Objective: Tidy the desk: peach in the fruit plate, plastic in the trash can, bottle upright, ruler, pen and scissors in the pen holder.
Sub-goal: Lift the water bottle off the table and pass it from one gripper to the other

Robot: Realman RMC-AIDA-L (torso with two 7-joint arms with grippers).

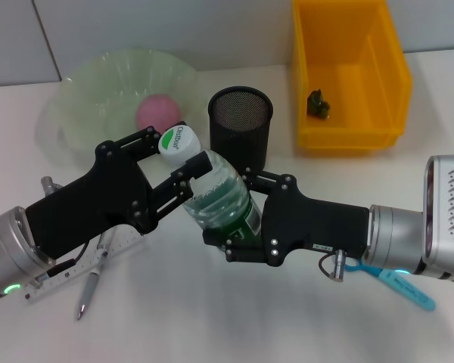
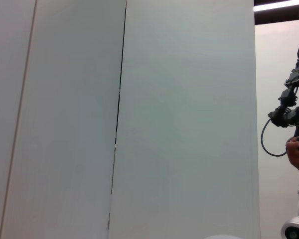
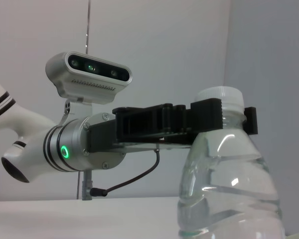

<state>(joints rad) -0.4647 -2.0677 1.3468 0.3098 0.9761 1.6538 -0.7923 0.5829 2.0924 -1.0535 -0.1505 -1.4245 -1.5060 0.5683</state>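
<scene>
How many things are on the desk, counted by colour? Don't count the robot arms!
Pink: 1, peach
Pale green: 1, fruit plate
Black: 1, pen holder
Yellow: 1, bin
Clear: 2, bottle, ruler
Silver: 1, pen
Blue: 1, scissors
Dark green: 1, scrap in the bin
Total: 9

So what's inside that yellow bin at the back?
The yellow bin holds one small dark green crumpled lump, likely the plastic, on its floor. Nothing else shows; its near wall hides a strip of floor.

We grip the bottle [image 1: 218,198] with both grippers, left [image 1: 178,162] at its neck, right [image 1: 231,215] round its body.
</scene>
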